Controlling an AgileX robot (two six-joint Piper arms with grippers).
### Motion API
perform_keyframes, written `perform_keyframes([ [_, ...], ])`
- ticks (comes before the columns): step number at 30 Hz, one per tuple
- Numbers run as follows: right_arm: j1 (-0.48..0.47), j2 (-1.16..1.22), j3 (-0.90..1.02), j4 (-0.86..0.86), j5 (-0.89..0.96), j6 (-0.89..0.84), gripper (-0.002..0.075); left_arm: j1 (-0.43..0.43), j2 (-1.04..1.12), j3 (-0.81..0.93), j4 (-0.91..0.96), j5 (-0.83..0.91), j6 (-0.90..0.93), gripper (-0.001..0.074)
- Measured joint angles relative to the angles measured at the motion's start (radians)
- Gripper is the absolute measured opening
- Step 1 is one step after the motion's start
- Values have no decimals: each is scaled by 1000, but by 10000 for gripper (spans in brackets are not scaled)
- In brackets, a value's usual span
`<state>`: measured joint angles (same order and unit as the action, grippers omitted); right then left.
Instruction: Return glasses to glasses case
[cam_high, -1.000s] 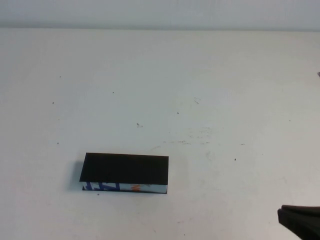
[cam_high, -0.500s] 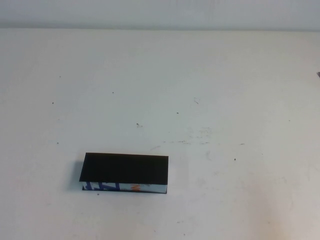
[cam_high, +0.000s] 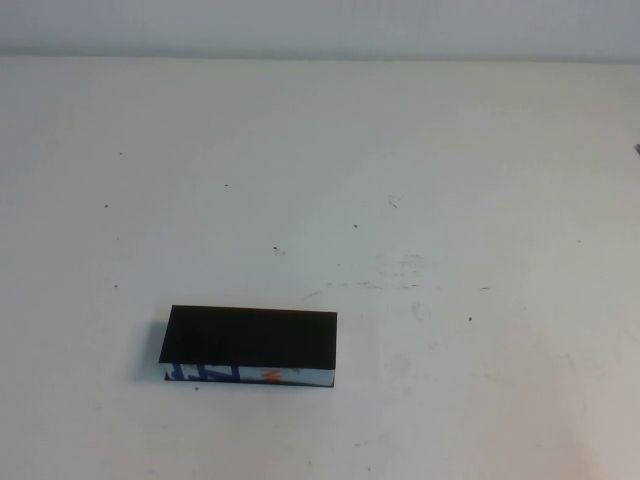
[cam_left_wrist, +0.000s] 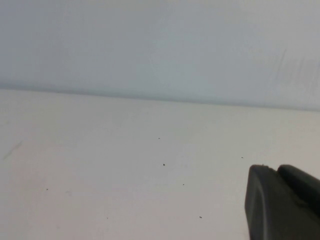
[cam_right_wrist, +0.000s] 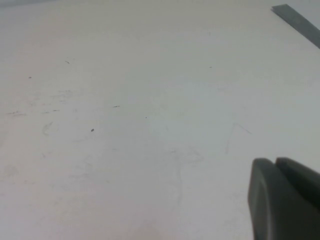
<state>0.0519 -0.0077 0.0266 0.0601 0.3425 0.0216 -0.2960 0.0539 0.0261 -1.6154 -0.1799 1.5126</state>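
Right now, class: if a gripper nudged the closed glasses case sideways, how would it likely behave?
The glasses case lies flat and box-like, so it would probably slide, not roll or tip. Its straight edges suggest stiffness. Left gripper and right gripper are both away from it.

White tabletop (cam_high: 420, 150) fills nearly the whole high view, matte, w/ scattered dark specks and faint scuff marks approx mid-right. Far edge meets a pale grey-white wall (cam_high: 320, 25) along a straight horizontal seam. Left wrist view: same wall (cam_left_wrist: 150, 45), plain, slightly bluish, over the table (cam_left_wrist: 100, 165). Right wrist view: a grey strip (cam_right_wrist: 296, 22) at the table's far corner, possibly an edge trim. Light is even, soft, no hard shadows.
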Motion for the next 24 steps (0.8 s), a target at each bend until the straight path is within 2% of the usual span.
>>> perform_keyframes([
  [24, 0, 0, 0, 2, 2, -10, -13, 0, 0, 0, 0, 0, 0, -1],
])
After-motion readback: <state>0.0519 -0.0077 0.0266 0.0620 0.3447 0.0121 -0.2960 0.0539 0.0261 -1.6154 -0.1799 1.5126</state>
